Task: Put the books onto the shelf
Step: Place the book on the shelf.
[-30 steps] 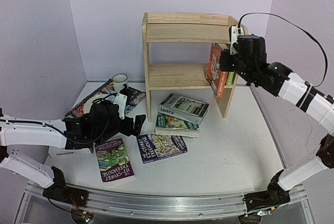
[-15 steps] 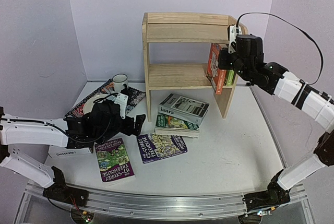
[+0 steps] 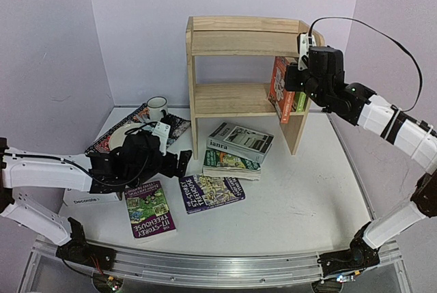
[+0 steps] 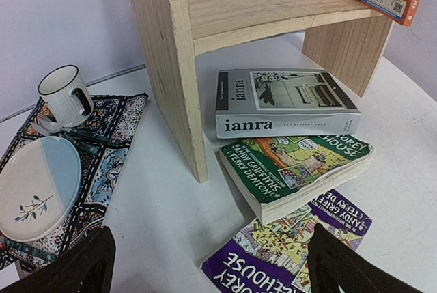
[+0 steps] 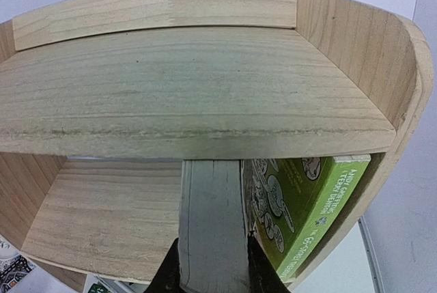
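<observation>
The pine shelf stands at the back centre. My right gripper is shut on an orange book, held upright at the right end of the shelf's lower board, against a light green book. In the right wrist view the fingers clamp the held book's grey page edge under the upper board. My left gripper hangs open over the table beside a dark purple book. The ianra book lies on a green book. A purple book lies near the front.
A white Decorate book lies under my left arm. A patterned placemat at the left carries a plate and a mug. The shelf's side panel stands close ahead of my left gripper.
My right gripper has carried the orange book slightly left. My left gripper has edged a little to the right.
</observation>
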Motion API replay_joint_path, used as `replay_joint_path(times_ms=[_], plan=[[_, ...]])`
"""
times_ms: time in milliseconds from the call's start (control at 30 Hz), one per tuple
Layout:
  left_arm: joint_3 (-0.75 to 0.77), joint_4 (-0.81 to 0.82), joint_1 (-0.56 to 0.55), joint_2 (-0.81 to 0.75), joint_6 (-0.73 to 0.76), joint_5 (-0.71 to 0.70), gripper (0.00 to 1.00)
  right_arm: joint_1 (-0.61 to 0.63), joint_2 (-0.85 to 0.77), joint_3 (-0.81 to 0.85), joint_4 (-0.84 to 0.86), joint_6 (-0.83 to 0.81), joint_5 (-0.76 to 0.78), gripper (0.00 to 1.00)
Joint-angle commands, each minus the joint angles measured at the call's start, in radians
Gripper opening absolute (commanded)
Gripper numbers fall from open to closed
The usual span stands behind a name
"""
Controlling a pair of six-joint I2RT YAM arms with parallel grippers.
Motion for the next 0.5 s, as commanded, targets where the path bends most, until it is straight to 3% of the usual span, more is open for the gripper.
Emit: replay_joint_path(times_ms=[0,467], plan=[[0.057,-0.002,0.005,0.010,0.006,-0.014,0.99,-0.004,-0.037,-0.007,0.095,-0.001,0.018,0.20],[0.060,-0.002,0.004,0.010,0.011,-0.010,1.00,-0.004,-0.029,-0.026,0.090,0.016,0.020,0.30]])
